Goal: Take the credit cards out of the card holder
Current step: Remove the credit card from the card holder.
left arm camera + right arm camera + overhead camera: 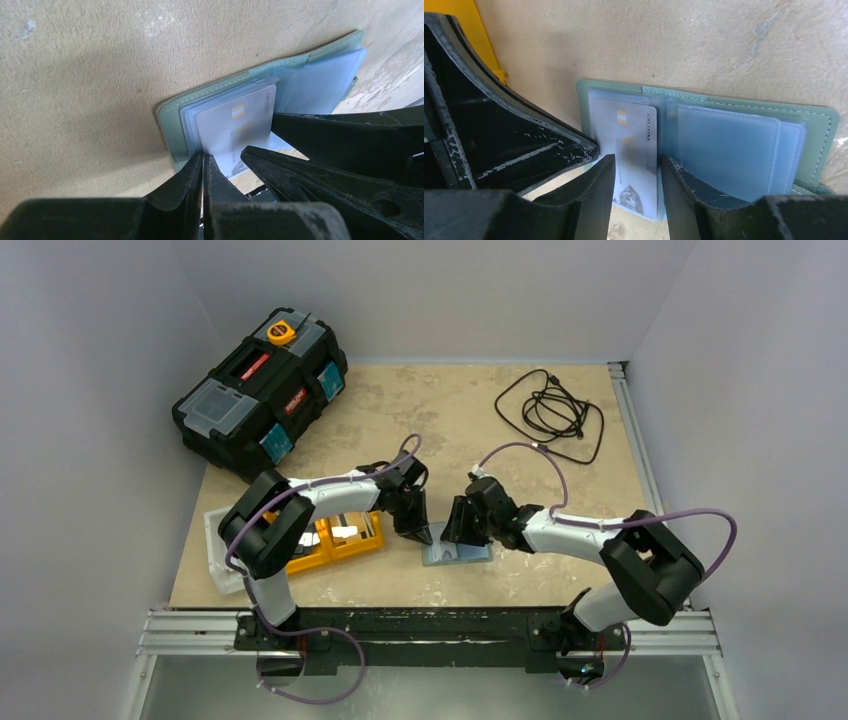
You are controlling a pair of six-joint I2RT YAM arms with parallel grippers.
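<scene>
The grey-green card holder [458, 554] lies open on the table between both grippers, its pale blue sleeves facing up [744, 100] [172, 120]. A whitish credit card [235, 125] sticks partway out of its left sleeve and also shows in the right wrist view [634, 145]. My left gripper [420, 533] [204, 156] is shut on the outer edge of that card. My right gripper [452, 536] [636, 167] is open, with its fingers [676, 185] astride the card and down on the holder. The other sleeves look empty or blurred.
An orange two-compartment tray [372, 541] with silvery flat pieces in it stands just left of the left gripper, partly on a white lid [215, 550]. A black toolbox [262, 390] sits at the back left. A coiled black cable [550, 410] lies at the back right.
</scene>
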